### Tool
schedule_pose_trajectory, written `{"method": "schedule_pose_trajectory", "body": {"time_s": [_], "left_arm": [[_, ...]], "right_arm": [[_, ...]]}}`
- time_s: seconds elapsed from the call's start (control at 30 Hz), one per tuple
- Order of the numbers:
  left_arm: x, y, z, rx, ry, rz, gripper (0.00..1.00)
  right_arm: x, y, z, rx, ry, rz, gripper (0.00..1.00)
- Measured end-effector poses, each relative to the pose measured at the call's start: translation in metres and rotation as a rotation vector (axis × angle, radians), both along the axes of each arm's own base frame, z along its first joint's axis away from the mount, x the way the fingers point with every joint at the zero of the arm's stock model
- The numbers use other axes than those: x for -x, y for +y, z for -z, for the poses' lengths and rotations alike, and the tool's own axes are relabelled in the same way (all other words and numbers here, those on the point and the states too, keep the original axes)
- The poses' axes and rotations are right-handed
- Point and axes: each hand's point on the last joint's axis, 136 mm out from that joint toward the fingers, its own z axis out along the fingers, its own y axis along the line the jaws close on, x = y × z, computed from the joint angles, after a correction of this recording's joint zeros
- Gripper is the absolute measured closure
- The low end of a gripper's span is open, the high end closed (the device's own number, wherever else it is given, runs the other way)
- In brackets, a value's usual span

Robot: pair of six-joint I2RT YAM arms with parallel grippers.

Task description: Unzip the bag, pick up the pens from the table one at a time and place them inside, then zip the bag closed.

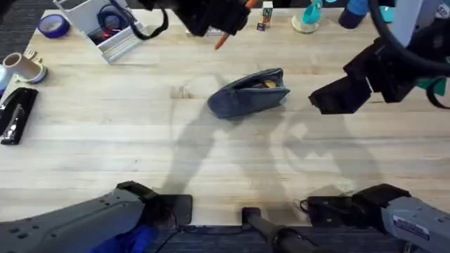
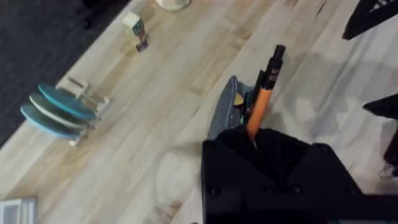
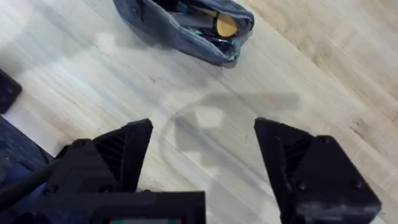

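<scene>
Pen-loading step: left gripper point(image 2: 254, 134) clenched on orange stick pen point(image 2: 261, 99), above unzipped blue-grey fabric pouch point(image 1: 249, 93); next, lower into opening. Right gripper point(image 3: 202, 149) released, idle nearby.

An office-like workbench: tape rolls point(image 1: 51, 25), a stapler point(image 1: 15, 114), a desk organizer point(image 1: 100, 27).

Matt cloth bag point(image 1: 249, 95), prob. wood table point(image 1: 105, 140)

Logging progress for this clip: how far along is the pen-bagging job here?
Done: the bag lies unzipped on the table, with items already inside. In hand: the left gripper holds an orange pen above the bag. The right gripper hovers open nearby. Left: dropping this pen in and zipping the bag closed.
</scene>
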Motion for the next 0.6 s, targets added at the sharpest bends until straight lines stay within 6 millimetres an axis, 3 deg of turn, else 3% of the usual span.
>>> {"method": "schedule_pose_trajectory", "body": {"time_s": [0.33, 0.6], "left_arm": [[0.009, -0.029, -0.011, 0.011, -0.08, 0.114, 0.959], [0.007, -0.049, 0.009, -0.026, -0.056, 0.189, 0.959]], "right_arm": [[0.0, 0.0, 0.0, 0.0, 0.0, 0.0, 0.006], [0.0, 0.0, 0.0, 0.0, 0.0, 0.0, 0.006]]}}
